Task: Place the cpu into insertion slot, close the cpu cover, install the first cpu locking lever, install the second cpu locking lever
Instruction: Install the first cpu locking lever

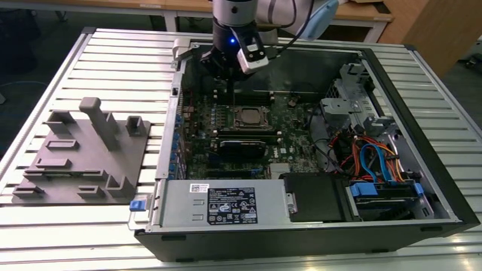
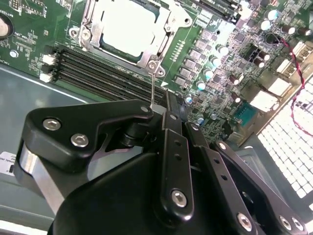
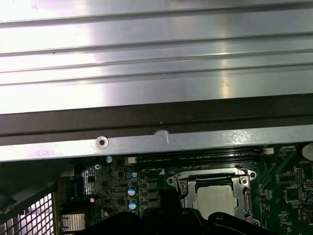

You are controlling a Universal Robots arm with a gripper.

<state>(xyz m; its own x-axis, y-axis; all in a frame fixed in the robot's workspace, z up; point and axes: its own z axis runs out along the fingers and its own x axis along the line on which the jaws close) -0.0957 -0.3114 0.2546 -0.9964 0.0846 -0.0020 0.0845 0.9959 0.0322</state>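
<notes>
The cpu (image 1: pixel 247 117) (image 2: pixel 128 24) (image 3: pixel 218 198) lies flat in the insertion slot (image 3: pixel 172 180), pale silver top up. Over it the cpu cover (image 2: pixel 159 51) (image 3: pixel 188 188) is down, its frame ringing the chip. From the socket corner a thin wire locking lever (image 2: pixel 153 88) stands up away from the board. My gripper (image 2: pixel 164 100) (image 1: pixel 228 84) hangs over the board on the far side of the socket in the exterior view. Its fingers are together at the lever's free end and appear to pinch it.
Long black memory slots (image 2: pixel 98 68) run beside the socket. The case's far wall (image 3: pixel 146 142) is close behind my gripper. A power supply box (image 1: pixel 218 206) sits at the near edge, and a drive cage with cables (image 1: pixel 376 164) at the exterior view's right. A grey fixture block (image 1: pixel 83 152) stands outside the case.
</notes>
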